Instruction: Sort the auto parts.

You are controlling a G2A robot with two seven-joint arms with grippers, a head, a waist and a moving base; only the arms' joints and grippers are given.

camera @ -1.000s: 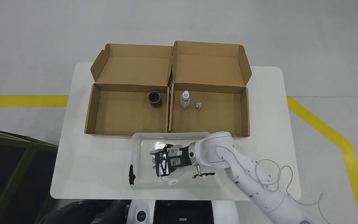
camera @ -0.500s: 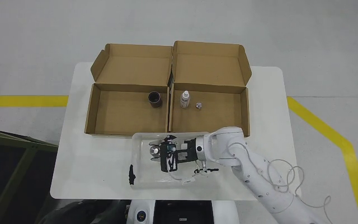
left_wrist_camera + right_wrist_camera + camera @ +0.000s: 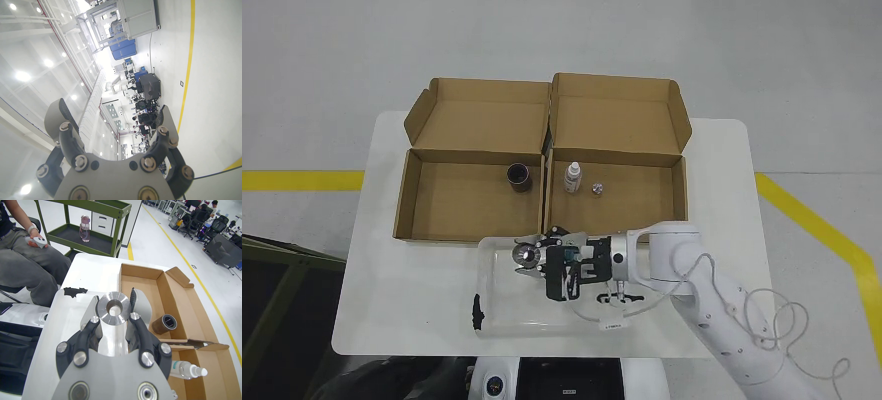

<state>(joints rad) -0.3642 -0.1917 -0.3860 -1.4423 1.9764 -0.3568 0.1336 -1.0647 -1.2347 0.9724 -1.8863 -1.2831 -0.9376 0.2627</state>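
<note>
two right fingers (image 3: pixel 141 307) grip a steel ring (image 3: pixel 103 308).

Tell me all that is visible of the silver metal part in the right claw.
It is a round part of shiny silver metal, with a round hole through its middle and faint lines running outward on its flat face. The right claw is shut on it, one finger pressing each side of its rim. The holed face is turned to the wrist camera. It is over the clear tray.
</note>
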